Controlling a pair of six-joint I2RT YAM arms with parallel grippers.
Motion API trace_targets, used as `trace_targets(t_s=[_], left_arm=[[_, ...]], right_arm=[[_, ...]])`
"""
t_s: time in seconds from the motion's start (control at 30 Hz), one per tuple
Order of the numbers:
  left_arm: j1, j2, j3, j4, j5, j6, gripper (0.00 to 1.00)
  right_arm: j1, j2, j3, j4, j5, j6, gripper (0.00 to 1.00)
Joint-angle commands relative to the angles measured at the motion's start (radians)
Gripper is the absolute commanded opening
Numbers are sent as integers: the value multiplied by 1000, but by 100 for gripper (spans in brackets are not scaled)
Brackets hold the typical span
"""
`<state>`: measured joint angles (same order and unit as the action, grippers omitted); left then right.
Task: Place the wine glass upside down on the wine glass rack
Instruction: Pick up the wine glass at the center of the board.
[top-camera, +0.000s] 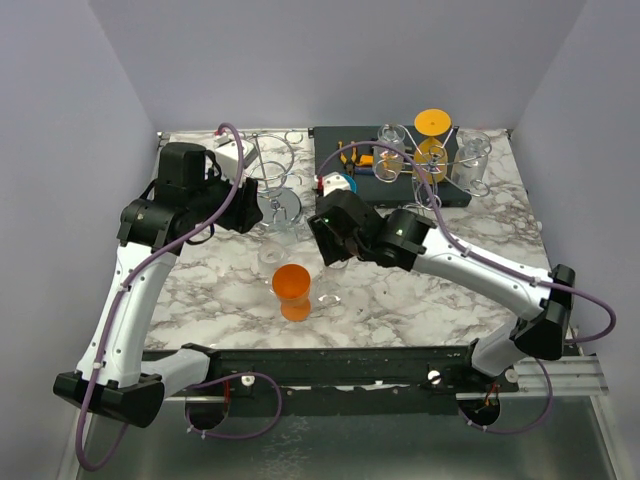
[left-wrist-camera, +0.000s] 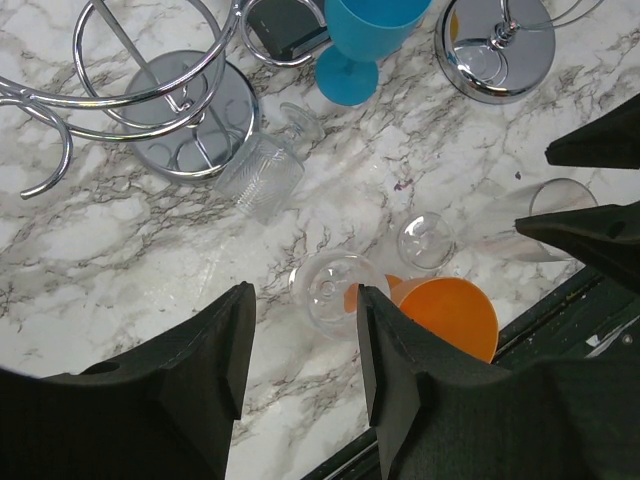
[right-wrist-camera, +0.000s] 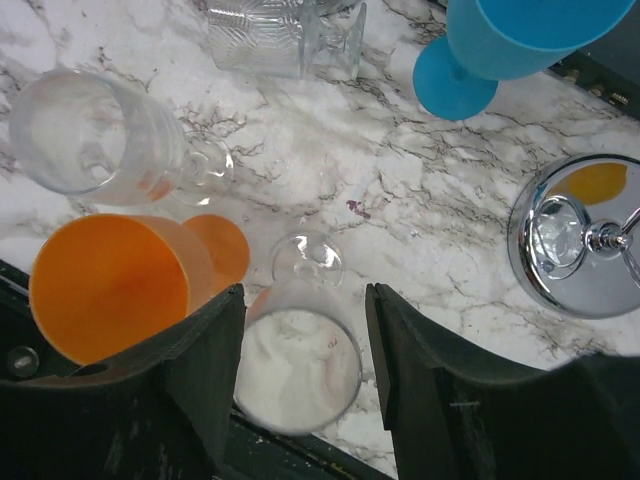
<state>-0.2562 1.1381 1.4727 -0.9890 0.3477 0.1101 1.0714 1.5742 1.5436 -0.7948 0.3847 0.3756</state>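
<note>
Evidently both arms aim at glasses lying on the worktop (top-camera: 200, 300). The right gripper (right-wrist-camera: 305, 300), spread, is still well above a clear wine glass (right-wrist-camera: 298, 372) at the near edge, just right of an orange glass (right-wrist-camera: 110, 290). The left gripper (left-wrist-camera: 305, 300), also spread, hangs over a second clear glass (left-wrist-camera: 328, 290); the rack (left-wrist-camera: 180, 140) stands far left.

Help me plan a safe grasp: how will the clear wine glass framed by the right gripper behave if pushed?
Lying on its side on the smooth marble table, the clear wine glass would probably roll, perhaps against the orange glass beside it. Its thin, glossy wall looks fragile and likely slippery to pinch.
</note>
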Motion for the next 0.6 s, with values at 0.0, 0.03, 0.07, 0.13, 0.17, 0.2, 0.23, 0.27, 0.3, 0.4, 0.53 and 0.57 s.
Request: trace_targets(t_s=[0.0, 0.03, 0.07, 0.13, 0.17, 0.2, 0.23, 0.27, 0.3, 0.4, 0.53, 0.57], left_arm=[[5, -23, -14, -4, 31, 20, 50], [5, -23, -14, -3, 32, 19, 50], [4, -24, -12, -3, 34, 18, 51], [5, -24, -12, -3, 37, 16, 51], [5, -26, -13, -3, 38, 16, 51], [5, -26, -12, -4, 39, 14, 51], [5, -25, -11, -4, 39, 13, 51], [5, -26, -10, -4, 39, 12, 51], [5, -26, -9, -4, 39, 11, 51], [5, -28, -5, -3, 39, 11, 51], [5, -28, -5, -4, 46, 12, 51], [5, -28, -6, -4, 49, 11, 51]], right_arm=[[-5, -73, -21, -41, -38, 46, 57], [-4, -78, -27, -45, -38, 48, 57], [-5, -79, -34, -46, -40, 50, 57], [-5, -81, -41, -46, -41, 52, 57], [-5, -79, -44, -45, -40, 52, 57], [-5, -80, -44, -45, -40, 53, 57], [-5, -77, -43, -44, -43, 52, 57], [-5, -76, -43, -44, -47, 51, 57], [-5, -75, -45, -45, -49, 51, 56], [-4, -81, -59, -55, -47, 54, 54], [-5, -102, -93, -54, -57, 58, 51], [-5, -106, -100, -54, -60, 60, 51]])
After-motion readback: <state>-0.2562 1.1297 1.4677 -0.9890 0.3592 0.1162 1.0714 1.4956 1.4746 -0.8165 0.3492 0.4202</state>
